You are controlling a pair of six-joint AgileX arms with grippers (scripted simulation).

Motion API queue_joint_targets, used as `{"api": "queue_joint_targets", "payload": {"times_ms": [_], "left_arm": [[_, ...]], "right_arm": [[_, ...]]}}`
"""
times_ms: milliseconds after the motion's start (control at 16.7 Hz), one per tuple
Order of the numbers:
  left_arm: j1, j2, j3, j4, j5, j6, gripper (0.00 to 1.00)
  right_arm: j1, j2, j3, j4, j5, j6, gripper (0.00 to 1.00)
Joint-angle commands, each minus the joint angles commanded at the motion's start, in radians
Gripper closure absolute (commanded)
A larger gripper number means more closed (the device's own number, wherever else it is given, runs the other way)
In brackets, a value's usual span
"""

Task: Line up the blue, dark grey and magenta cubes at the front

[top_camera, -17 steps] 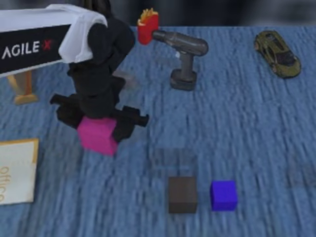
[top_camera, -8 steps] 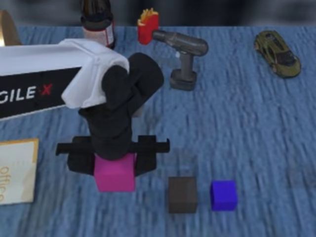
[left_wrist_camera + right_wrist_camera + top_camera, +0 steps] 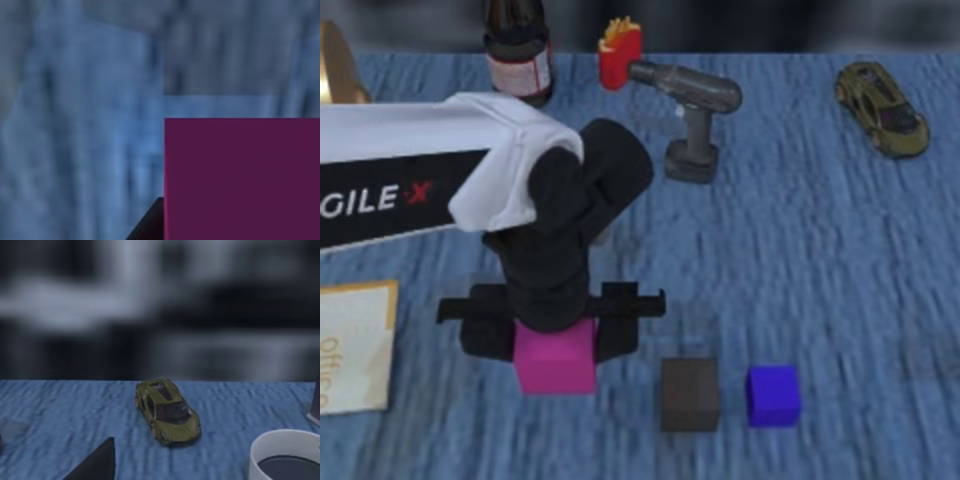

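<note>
My left gripper (image 3: pixel 556 338) is shut on the magenta cube (image 3: pixel 558 372), the largest of the three, at the front left of centre. In the left wrist view the magenta cube (image 3: pixel 240 180) fills one corner, with a dark fingertip (image 3: pixel 150 225) against its side. Whether it touches the cloth cannot be told. To its right the dark grey cube (image 3: pixel 690 394) and the small blue cube (image 3: pixel 773 396) sit side by side near the front edge. My right arm is out of the top view; only one dark fingertip (image 3: pixel 97 464) shows, standing well off to one side.
At the back stand a bottle (image 3: pixel 517 55), a red fries box (image 3: pixel 619 52), a dark grey power drill (image 3: pixel 692 115) and an olive toy car (image 3: pixel 882 107). A yellow-edged booklet (image 3: pixel 355 345) lies front left. A white cup (image 3: pixel 287 455) is near my right gripper.
My left gripper has carried the magenta cube forward and to the right, from mid-left toward the grey cube. The last half second brought only a small shift. The grey and blue cubes stayed put.
</note>
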Motion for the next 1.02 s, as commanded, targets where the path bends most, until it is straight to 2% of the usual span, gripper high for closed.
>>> {"api": "queue_joint_targets", "payload": {"times_ms": [360, 660, 1020], "left_arm": [[0.001, 0.092, -0.117, 0.218, 0.001, 0.000, 1.00], [0.000, 0.101, -0.126, 0.232, 0.001, 0.000, 1.00], [0.000, 0.101, -0.126, 0.232, 0.001, 0.000, 0.55]], "right_arm": [[0.000, 0.000, 0.000, 0.000, 0.000, 0.000, 0.00], [0.000, 0.000, 0.000, 0.000, 0.000, 0.000, 0.00], [0.000, 0.000, 0.000, 0.000, 0.000, 0.000, 0.00]]}}
